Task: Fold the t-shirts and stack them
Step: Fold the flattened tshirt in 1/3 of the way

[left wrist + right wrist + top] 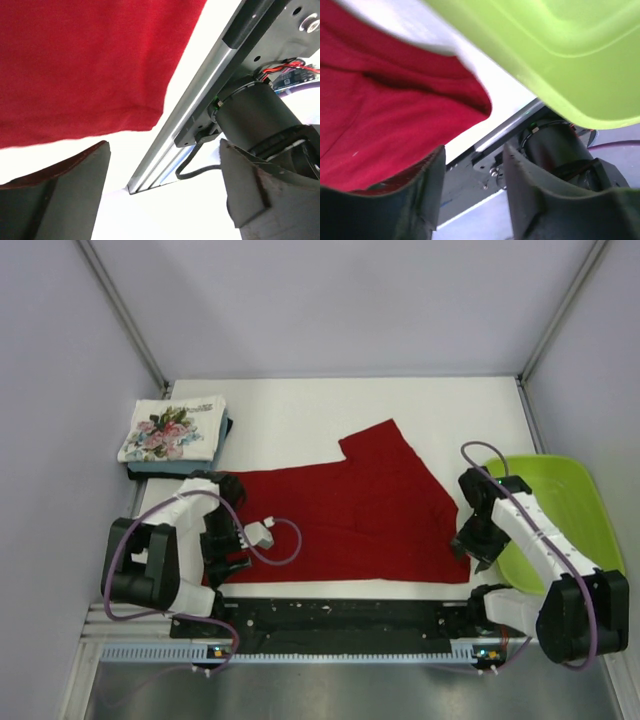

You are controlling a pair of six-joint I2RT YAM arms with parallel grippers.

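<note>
While folded t-shirts (172, 432) sit stacked, the red t-shirt (350, 525) lies flat

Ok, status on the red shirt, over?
Left gripper open, right gripper open, nothing held. Red t-shirt lying flat, one sleeve out. Green tray beside right gripper.

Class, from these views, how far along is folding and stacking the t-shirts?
Done: folded stack, floral shirt on top, far left. In hand: nothing; left end effector and right end effector stand open by the spread red shirt. Left: fold it and stack it.
</note>
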